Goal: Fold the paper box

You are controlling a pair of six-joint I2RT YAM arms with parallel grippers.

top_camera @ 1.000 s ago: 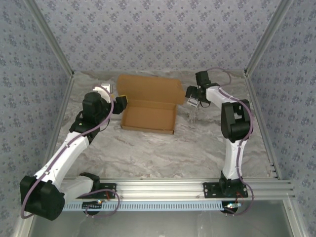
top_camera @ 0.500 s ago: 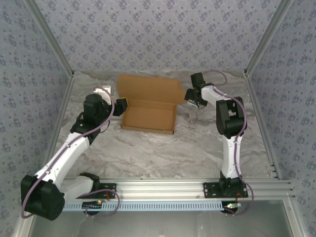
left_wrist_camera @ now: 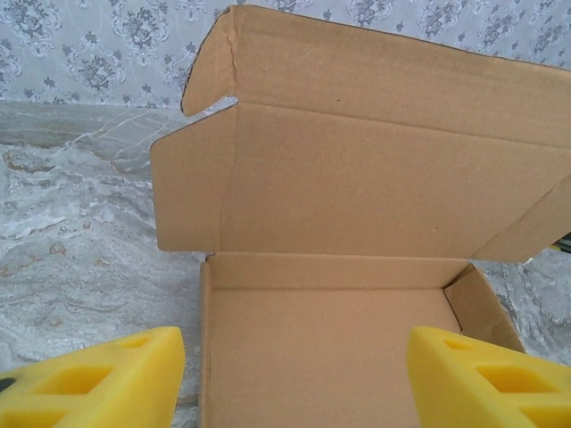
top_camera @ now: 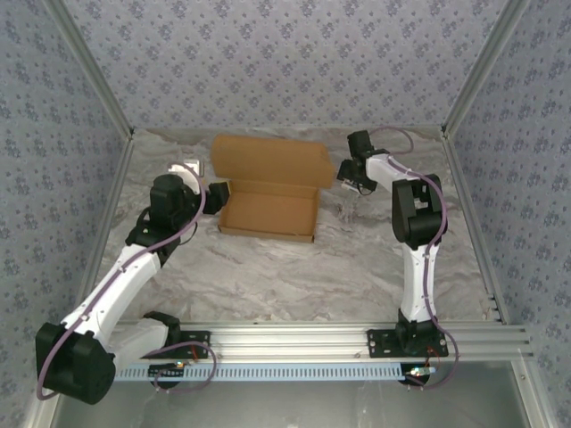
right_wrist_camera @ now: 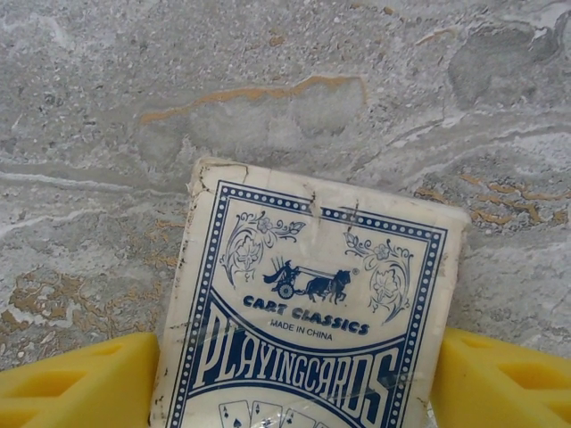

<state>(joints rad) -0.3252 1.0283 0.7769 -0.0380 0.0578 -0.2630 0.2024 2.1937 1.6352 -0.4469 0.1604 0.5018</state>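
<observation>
Yellow fingers (right_wrist_camera: 80, 379) of the right gripper (right_wrist_camera: 299, 357) are now closing toward both long edges of a white-and-blue playing-card pack (right_wrist_camera: 312, 312). A second ago they stood wider. Whether this is a grip yet, and how firm, I cannot tell.

Left gripper (left_wrist_camera: 294, 357): yellow fingers (left_wrist_camera: 98, 379) wide apart in the lower corners of its wrist view, holding nothing, spread unchanged over the last second.

Grey marbled table (top_camera: 339, 267): no visible change.

Plain brown cardboard paper box (top_camera: 268, 212): upper centre of the overhead view, in the same spot as a second ago. Shallow tray (left_wrist_camera: 339, 357) is formed. Lid (left_wrist_camera: 375, 178) stands open behind it, leaning back, with its side tabs still unfolded.

Arms, overhead view: left gripper (top_camera: 219, 192) stays at the tray's left end, with the elbow settled slightly lower. Right gripper (top_camera: 350, 183) stays low by the lid's right end, just beside the box and not touching it.

Judgement: the only real change is the right fingers narrowing on the pack, which is not the box. Folding has not advanced this second. The lid is still to be brought down and its tabs tucked. If the pack is meant to go into the tray, that would come first.
</observation>
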